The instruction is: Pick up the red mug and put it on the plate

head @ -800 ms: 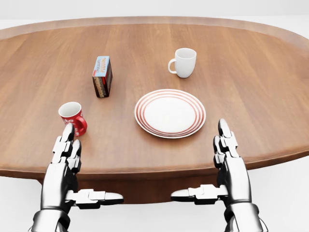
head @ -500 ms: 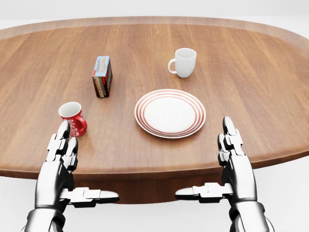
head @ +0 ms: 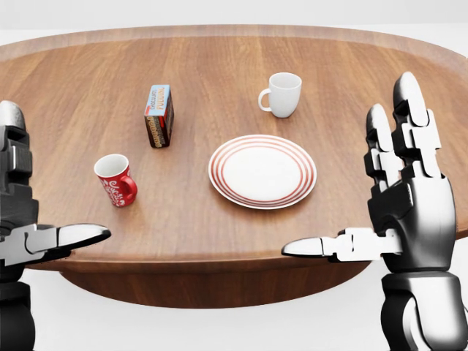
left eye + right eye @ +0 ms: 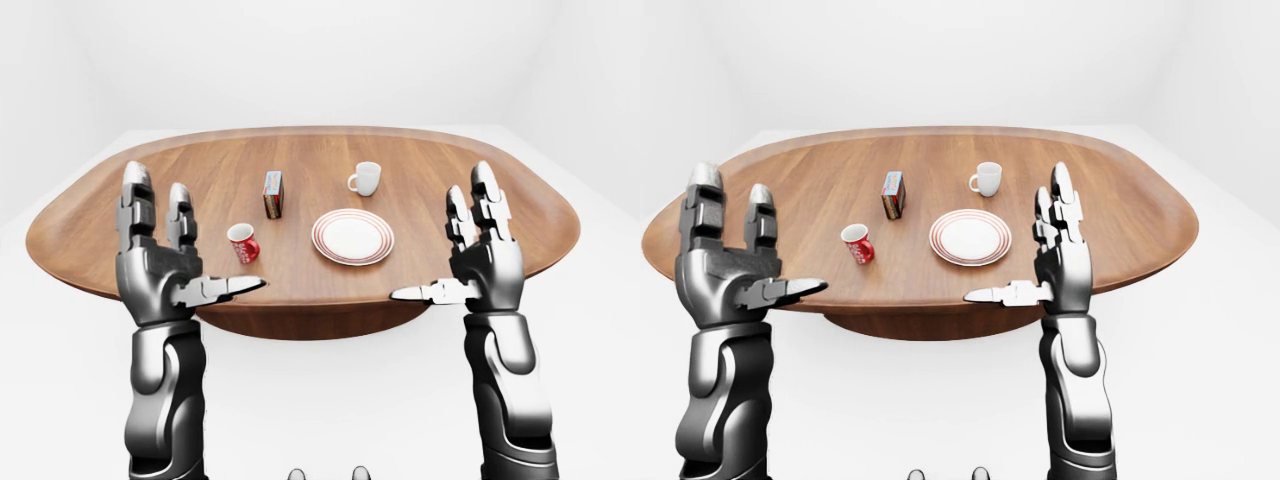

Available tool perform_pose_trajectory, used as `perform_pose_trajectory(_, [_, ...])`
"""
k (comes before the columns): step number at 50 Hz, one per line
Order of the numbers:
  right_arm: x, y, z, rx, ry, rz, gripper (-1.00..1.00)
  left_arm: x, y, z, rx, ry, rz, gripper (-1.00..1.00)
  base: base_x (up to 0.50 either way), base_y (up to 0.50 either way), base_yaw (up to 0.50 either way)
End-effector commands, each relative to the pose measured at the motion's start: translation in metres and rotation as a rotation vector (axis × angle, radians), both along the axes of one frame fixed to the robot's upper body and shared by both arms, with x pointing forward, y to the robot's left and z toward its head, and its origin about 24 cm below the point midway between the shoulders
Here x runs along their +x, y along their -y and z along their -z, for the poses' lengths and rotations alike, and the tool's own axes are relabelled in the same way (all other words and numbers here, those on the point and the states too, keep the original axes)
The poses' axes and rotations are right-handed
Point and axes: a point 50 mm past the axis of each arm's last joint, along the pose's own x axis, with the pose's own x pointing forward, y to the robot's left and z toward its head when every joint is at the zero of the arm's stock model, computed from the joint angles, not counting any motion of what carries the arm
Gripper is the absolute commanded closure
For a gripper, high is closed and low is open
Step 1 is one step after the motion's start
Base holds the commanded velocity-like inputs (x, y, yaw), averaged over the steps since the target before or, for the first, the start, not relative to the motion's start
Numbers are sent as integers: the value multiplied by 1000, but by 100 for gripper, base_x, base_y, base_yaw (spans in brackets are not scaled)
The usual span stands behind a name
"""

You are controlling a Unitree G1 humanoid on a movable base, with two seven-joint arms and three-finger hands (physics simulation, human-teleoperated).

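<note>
A: What has changed in the last second?

B: Both hands have come up. Earlier the left hand (image 4: 165,262) sat low with its fingertips right by the red mug (image 3: 115,180); now it is raised with its fingers pointing up, well clear of the mug. The right hand (image 3: 406,208) has risen too and looks much larger in the head view. The things on the surface (image 3: 219,66) also sit a touch further right in that view, so the camera has probably moved slightly.

A: What does that mean for the task?

B: I'd say the grasp has not begun. The mug stands upright on the surface, left of the red-ringed plate (image 3: 262,171) and apart from it, with nothing on the plate yet. The left hand would have to come back down to it.

A: And the fingers?

B: Spread wide on both hands, thumbs pointing inward, holding nothing.

A: What do the eye views add?

B: The head view cuts the left hand off at its left edge, while the left-eye view shows the whole hand and forearm. The eye views also show the full oval surface with both arms standing at its bottom edge. The head view gives the closer look at the mug, the small printed box (image 3: 158,115) and the white mug (image 3: 283,93) above the plate.
</note>
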Motion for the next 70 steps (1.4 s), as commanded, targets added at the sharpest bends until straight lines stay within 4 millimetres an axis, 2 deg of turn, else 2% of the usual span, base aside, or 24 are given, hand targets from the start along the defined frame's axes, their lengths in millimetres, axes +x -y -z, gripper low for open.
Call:
perform_pose_trajectory(1, [-8,-3,-13,0,67,-24,-100,-8,-5,-16,-28,74,-10,-100,0,50,0])
perform_pose_trajectory(30, [-7,-7,-11,-40,54,-20,-100,-7,-8,-15,-39,65,-15,-100,0,49,0])
perform_pose_trajectory(43, [-8,-8,-11,-25,55,-31,-100,-8,-8,-15,-43,69,-13,-100,0,0,0])
perform_pose_trajectory(70, [-10,-10,-17,-27,88,-51,-100,-10,-10,-17,-49,80,-15,-100,50,0,0])
